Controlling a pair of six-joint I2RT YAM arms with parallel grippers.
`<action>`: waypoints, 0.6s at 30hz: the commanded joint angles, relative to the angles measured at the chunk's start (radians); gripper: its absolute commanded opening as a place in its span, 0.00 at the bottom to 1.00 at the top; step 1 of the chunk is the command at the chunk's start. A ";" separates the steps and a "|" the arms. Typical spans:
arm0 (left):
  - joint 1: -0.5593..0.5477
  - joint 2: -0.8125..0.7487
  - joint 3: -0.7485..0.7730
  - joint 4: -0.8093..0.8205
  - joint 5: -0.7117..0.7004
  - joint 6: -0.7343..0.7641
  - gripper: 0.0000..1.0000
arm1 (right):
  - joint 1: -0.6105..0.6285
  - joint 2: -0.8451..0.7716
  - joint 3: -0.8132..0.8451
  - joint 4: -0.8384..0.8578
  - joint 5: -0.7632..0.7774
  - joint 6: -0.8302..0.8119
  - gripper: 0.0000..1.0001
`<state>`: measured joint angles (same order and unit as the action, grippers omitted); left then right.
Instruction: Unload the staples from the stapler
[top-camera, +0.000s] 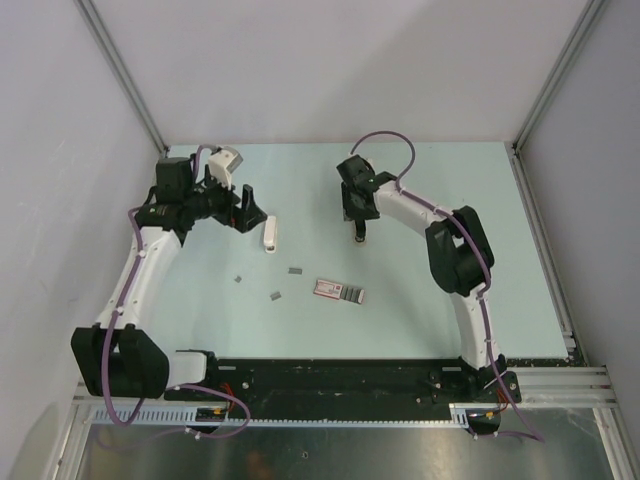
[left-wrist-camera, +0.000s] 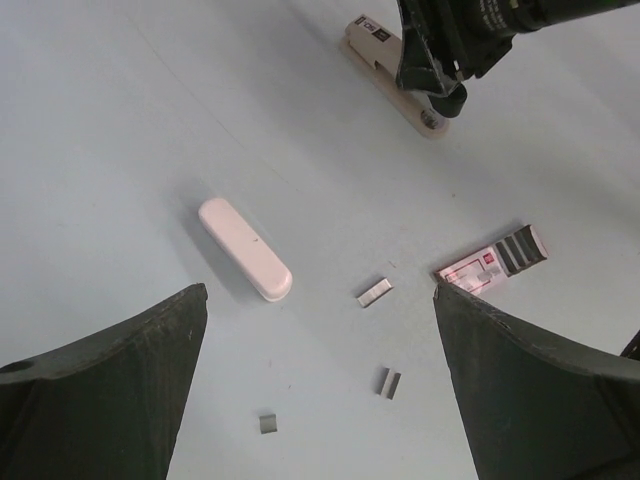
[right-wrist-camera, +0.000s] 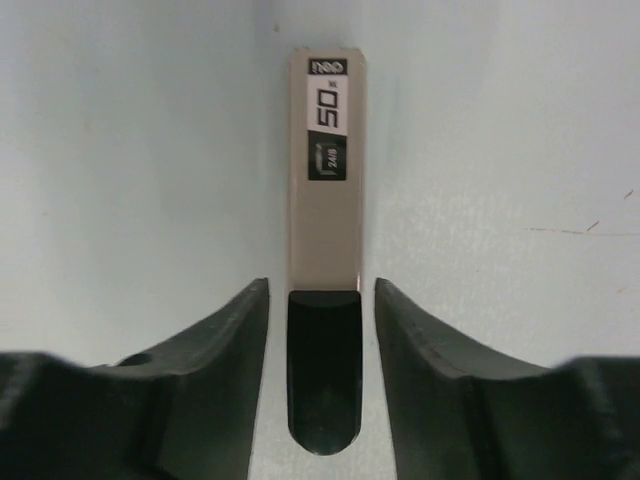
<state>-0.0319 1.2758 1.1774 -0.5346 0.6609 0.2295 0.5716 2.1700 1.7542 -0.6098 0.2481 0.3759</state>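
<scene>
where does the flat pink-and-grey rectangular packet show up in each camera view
top external: the flat pink-and-grey rectangular packet lies just below and right of centre on the table.
left wrist: at the right, about mid-height, just above the right-hand dark finger.
right wrist: not in it.
shared landmark: the slim white oblong stapler lies to the packet's left in both views that show it.

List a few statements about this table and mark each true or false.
The left fingers stand wide open, holding nothing. True.
The right fingers flank a beige labelled bar. True.
The white stapler stands upright. False: it lies flat on the table.
All staples sit inside the packet. False: several bits lie loose on the table.
</scene>
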 joint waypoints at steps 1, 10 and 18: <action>0.015 -0.037 -0.015 -0.008 -0.020 0.026 1.00 | 0.027 -0.075 0.071 0.007 0.032 -0.032 0.56; 0.009 -0.044 -0.082 -0.009 0.022 0.117 0.99 | 0.098 -0.277 -0.043 0.080 0.055 -0.111 0.70; -0.274 0.049 -0.152 -0.011 -0.190 0.421 0.99 | 0.065 -0.572 -0.339 0.220 -0.044 -0.056 0.68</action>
<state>-0.1680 1.2781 1.0492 -0.5419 0.5694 0.4568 0.6685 1.7195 1.4967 -0.4717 0.2451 0.2977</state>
